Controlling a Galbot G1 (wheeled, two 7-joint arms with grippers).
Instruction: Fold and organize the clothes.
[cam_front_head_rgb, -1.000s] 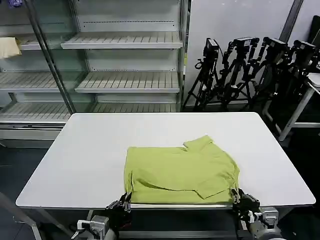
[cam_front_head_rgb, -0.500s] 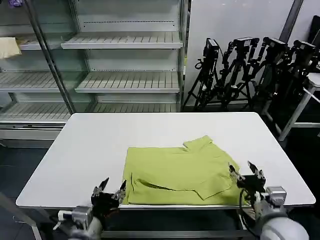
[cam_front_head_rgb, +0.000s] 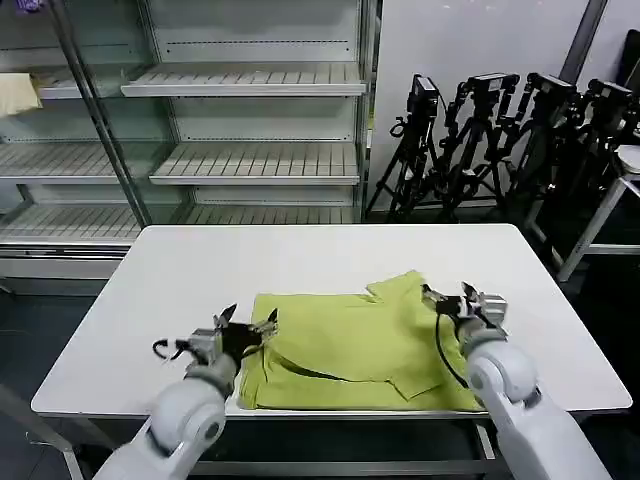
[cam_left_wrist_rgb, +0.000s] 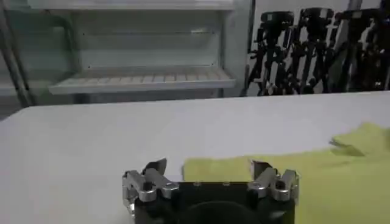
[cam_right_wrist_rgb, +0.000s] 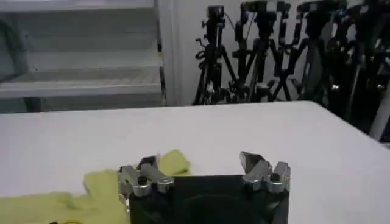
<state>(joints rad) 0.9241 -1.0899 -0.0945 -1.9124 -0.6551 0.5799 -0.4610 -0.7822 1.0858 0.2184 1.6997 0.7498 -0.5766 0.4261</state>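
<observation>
White counter (cam_front_head_rgb: 180, 300), matte and bare apart from the garment, in a lab room: empty slatted shelving (cam_front_head_rgb: 255, 165) behind it, a cluster of black tripods (cam_front_head_rgb: 500, 140) against the back-right wall. Both claws have come from the near edge in the last second and moved in over the counter. Left claw (cam_front_head_rgb: 245, 325): jaws spread wide, nothing held, hovering at the shirt's left border, tips pointing at the far-left corner of the fabric; its wrist view puts the cloth edge just beyond the open tips. Right claw (cam_front_head_rgb: 452, 298): also wide open and empty, over the shirt's right side just beside the collar (cam_front_head_rgb: 398, 288); in its wrist view the collar flap sits past one fingertip, with bare counter past the other. The lime shirt (cam_front_head_rgb: 360, 350) itself hasn't shifted: centre-near on the counter, already folded into a rough rectangle, sleeve folded in over the body near the front right, near hem right at the counter's front edge, a few soft wrinkles. My read: arms are repositioning to the far corners for another fold, likely pinch both and bring them toward the near edge. Thin fabric, so risk of pinching one layer only and undoing the stack. Pale folded cloth (cam_front_head_rgb: 18, 95) on a far-left shelf, not involved.
</observation>
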